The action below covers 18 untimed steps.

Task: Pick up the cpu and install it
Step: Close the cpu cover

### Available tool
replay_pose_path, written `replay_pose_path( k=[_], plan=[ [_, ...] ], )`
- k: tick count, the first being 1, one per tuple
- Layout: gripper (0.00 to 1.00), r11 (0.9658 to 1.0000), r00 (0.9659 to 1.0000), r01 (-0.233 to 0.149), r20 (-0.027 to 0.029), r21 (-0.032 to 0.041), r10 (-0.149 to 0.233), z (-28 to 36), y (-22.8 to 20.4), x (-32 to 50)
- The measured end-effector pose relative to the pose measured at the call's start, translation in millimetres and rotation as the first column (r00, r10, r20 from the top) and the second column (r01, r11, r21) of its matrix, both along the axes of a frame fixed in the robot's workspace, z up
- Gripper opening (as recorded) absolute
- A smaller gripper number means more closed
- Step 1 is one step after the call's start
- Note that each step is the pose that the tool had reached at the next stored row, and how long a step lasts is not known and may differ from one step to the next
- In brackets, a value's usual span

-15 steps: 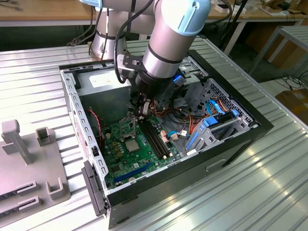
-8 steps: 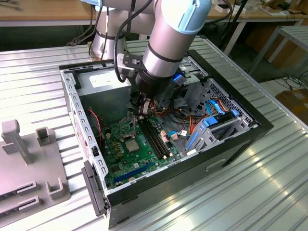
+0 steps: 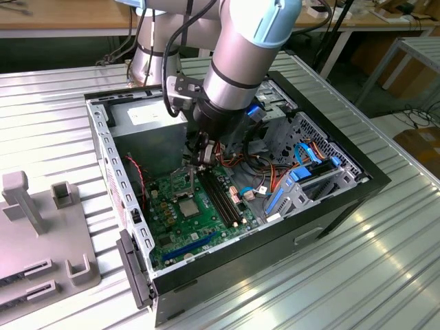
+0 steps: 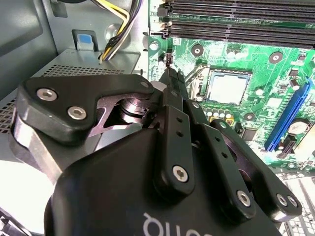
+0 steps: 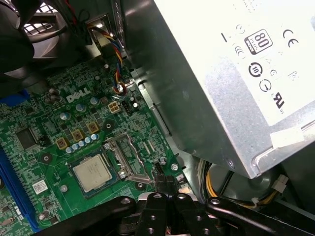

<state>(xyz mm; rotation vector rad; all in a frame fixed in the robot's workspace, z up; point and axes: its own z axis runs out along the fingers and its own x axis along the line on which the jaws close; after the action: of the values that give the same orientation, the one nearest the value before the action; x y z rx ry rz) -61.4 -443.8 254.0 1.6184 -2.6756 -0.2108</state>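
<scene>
The cpu [image 5: 92, 173], a small silvery square with a greenish rim, lies flat in the socket on the green circuit board [image 5: 49, 123]; it also shows in the second wrist view [image 4: 227, 88] and the exterior view [image 3: 190, 205]. The socket's metal frame [image 5: 127, 156] stands flipped open beside the chip. My gripper [image 5: 160, 173] is down inside the computer case, its fingers pressed together, with the tips at the board's edge just past the open frame. The tips [image 4: 169, 70] are apart from the cpu, and I see nothing between them.
The silver power supply [image 5: 236, 73] stands close beside my gripper, with yellow and black cables [image 4: 123, 24] next to it. Black memory slots [image 4: 236, 19] and a blue slot [image 4: 290, 113] lie past the socket. A grey drive cage [image 3: 302, 182] with blue clips stands at the case's right end in the exterior view. A grey fixture [image 3: 41, 227] stands on the table outside.
</scene>
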Motion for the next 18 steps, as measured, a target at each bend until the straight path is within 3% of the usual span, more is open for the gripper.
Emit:
replay_pose_path(
  k=[18],
  plan=[
    [0.11,1.0000,1.0000,-0.002,0.0000,-0.0076,0.002,3.0,0.0,-0.9]
  ],
)
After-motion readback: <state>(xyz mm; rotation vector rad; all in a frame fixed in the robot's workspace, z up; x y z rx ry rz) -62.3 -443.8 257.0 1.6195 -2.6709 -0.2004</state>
